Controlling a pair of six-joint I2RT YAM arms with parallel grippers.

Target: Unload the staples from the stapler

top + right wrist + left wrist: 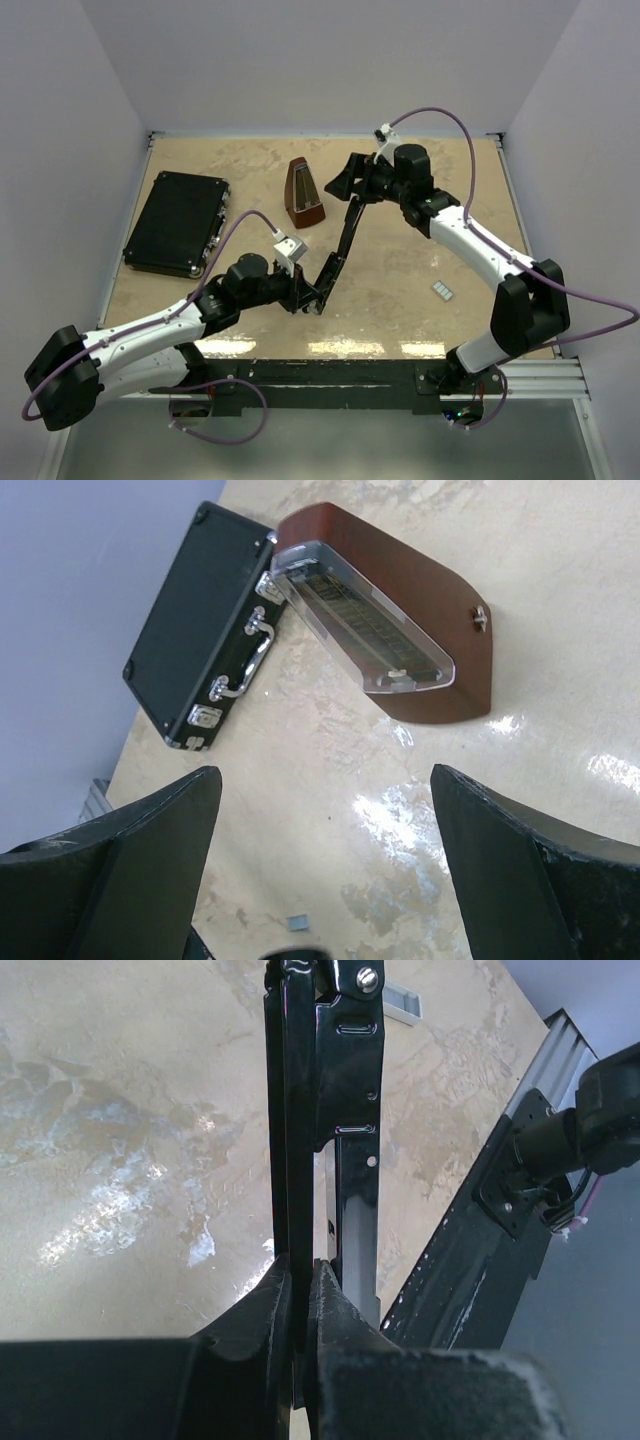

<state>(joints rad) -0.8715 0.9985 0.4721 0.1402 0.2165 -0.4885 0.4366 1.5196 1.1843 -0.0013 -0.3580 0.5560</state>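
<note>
A: The stapler (335, 250), what was it like?
B: Slim, glossy black metal. Long thin bars swung open into nearly one line, with a silver screw at the hinge. Nearby stood a brown pyramid metronome (303, 193) with a clear front cover. To the left was a flat black case (177, 222) with chrome latches and a handle.
A: Surface? Room?
B: The counter (420, 250) was beige, marbled and polished enough to throw glare. Plain pale walls closed three sides. A small white rectangle (443, 291) lay to the right, well apart from the rest.
A: The stapler against the jaws?
B: Its near end sat in the left jaws, fingers (270, 1310) pressed tight on one thin bar. From there it ran toward the right jaws, its far end just beside them. Whether they touched, I could not tell. The right jaws stood wide apart, fingers (150, 860) with nothing between them, facing the metronome.
A: The staples (297, 921)?
B: A tiny grey strip lay flat on the counter, below the gap of the right jaws.
</note>
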